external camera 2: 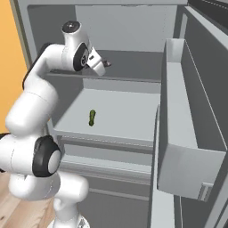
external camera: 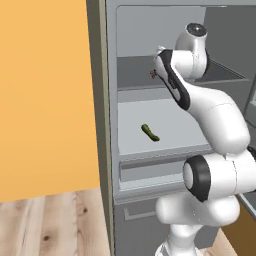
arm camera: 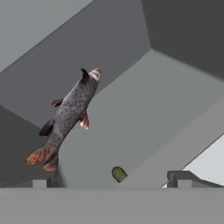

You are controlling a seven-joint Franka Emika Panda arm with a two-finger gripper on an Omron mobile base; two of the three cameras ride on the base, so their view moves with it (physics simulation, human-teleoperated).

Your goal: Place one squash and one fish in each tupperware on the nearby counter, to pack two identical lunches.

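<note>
Left of centre in my hand view lies the dark grey fish (arm camera: pixel 68 117), slanting on the upper fridge shelf (arm camera: pixel 144 109). My gripper (external camera 2: pixel 105 65) hangs above it, fingers spread wide and empty. I judge I should turn to straddle its narrow body, then descend. The green squash (external camera: pixel 150 133) waits mid-frame below.

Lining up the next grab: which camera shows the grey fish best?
The hand view: the fish lies full-length on the fridge shelf, head to tail. The left base view catches a small reddish bit by the arm; the right base view doesn't let me pick it out.
</note>
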